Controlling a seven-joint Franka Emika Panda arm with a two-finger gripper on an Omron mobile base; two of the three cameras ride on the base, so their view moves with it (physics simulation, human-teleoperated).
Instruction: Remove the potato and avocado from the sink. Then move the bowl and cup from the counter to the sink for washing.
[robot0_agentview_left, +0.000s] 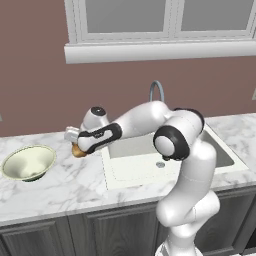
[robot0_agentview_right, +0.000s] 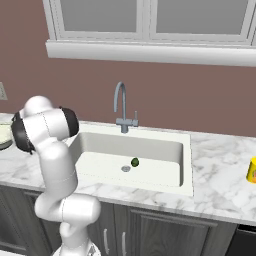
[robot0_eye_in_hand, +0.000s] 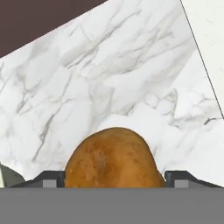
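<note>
The orange-brown potato (robot0_agentview_left: 77, 150) (robot0_eye_in_hand: 114, 159) sits between my gripper's (robot0_agentview_left: 76, 148) (robot0_eye_in_hand: 114, 180) two fingers, which press its sides, low over the marble counter (robot0_agentview_left: 70, 185) just left of the sink (robot0_agentview_left: 131, 175). The dark green avocado (robot0_agentview_right: 135, 162) lies on the sink (robot0_agentview_right: 165, 150) floor beside the drain. On the counter at the left rests the wide cream-green bowl (robot0_agentview_left: 29, 162). Far right on the counter stands the yellow cup (robot0_agentview_right: 252, 170).
A grey gooseneck faucet (robot0_agentview_right: 120, 107) rises behind the basin. My arm stretches across the sink's left half. The sink's left rim (robot0_eye_in_hand: 205, 35) runs along the hand view's upper right. A brown wall and a window ledge (robot0_agentview_left: 160, 50) stand behind the counter.
</note>
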